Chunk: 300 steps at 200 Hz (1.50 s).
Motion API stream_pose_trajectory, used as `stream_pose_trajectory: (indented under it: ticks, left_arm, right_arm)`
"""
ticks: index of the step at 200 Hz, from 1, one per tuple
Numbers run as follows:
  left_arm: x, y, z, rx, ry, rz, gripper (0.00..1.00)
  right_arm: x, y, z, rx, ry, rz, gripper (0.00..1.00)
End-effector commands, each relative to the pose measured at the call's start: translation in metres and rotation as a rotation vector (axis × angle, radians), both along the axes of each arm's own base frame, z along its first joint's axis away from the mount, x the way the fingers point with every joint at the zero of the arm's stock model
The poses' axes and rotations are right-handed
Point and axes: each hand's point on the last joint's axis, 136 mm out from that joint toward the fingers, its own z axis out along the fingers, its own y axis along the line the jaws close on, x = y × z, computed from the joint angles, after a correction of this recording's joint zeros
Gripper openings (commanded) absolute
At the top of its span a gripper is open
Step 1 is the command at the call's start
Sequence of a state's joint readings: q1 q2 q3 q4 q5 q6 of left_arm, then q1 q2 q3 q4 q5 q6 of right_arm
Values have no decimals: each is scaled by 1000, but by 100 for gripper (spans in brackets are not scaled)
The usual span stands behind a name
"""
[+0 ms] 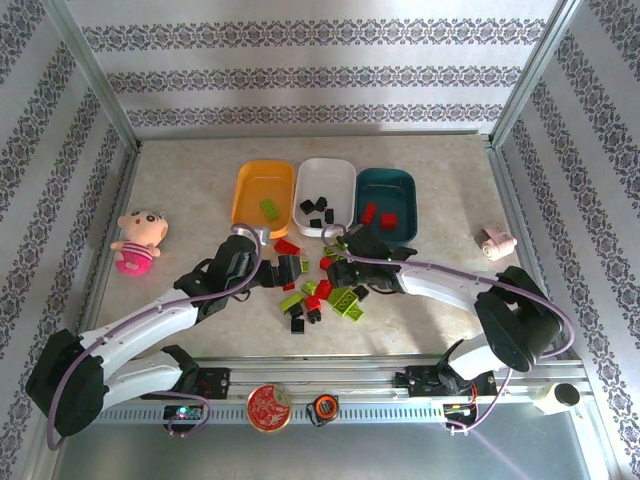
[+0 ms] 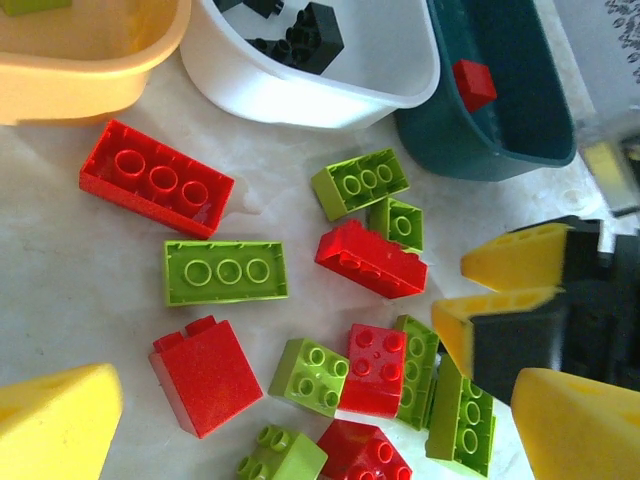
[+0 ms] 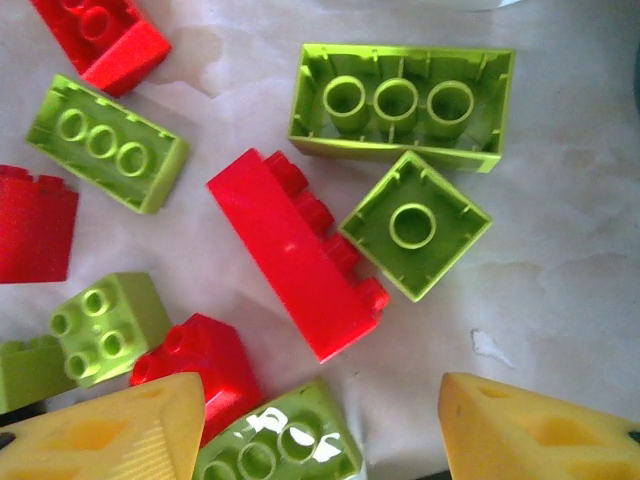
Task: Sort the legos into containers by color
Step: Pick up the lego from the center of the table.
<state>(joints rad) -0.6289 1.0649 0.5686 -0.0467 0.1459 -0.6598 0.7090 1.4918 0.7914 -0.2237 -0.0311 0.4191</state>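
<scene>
The legos (image 1: 322, 288) lay in a loose pile in the middle of the counter (image 1: 180, 190), just on the near side of the containers (image 1: 325, 163). The containers stood in a row, each with its long side running near to far. The orange-yellow bin (image 1: 252, 185) was on the left, the white bin (image 1: 335, 178) in the middle and the teal bin (image 1: 395, 185) on the right. A lime green brick (image 1: 270, 208) lay in the orange-yellow bin, black bricks (image 1: 316, 212) in the white bin and red bricks (image 1: 378, 214) in the teal bin.

In the pile, a long red brick (image 2: 155, 178) lay bottom up, its long side slanting from far left to near right. Near of it, a long lime brick (image 2: 225, 272) also lay bottom up, pointing left to right. Another red brick (image 3: 295, 255) lay on its side, slanting the same way as the first. Its studs faced a small square lime brick (image 3: 415, 225) that was bottom up and just beside it.

The left end effector (image 2: 320, 425) hung over the far left part of the pile with its fingers spread wide, holding nothing. The right end effector (image 3: 320, 440) hung low over the right part of the pile. Its fingers were apart too. A shiny lime brick (image 3: 275, 445) lay between them, but with a gap on the right, so nothing was pinched.

A pink doll (image 1: 135, 240) sat far off to the left. A round red tin (image 1: 269, 407) lay by the near rail.
</scene>
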Motion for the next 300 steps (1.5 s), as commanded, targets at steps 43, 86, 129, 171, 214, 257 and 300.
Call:
stream_pose_trajectory:
  ticks: [43, 86, 129, 171, 214, 257, 300]
  left_arm:
    - [-9, 15, -2, 38, -25, 30, 100]
    - [-13, 22, -6, 56, -23, 43, 100]
    - [-15, 25, -5, 57, -29, 49, 100]
    - [-15, 27, -5, 75, -31, 46, 100]
    - [-14, 26, -1, 72, -38, 44, 100]
    - [-15, 26, -4, 71, -28, 45, 100]
    - [-16, 29, -6, 88, -29, 52, 100]
  right_arm:
    - [17, 16, -14, 4, 56, 51, 56]
    - [14, 35, -18, 3, 70, 93, 49]
    - [18, 30, -25, -62, 75, 65, 41]
    - [15, 29, -31, -108, 79, 77, 42]
    - [15, 35, -36, -113, 79, 80, 37]
    - [9, 36, -31, -93, 74, 91, 27]
    - [-4, 32, -10, -34, 38, 103, 19]
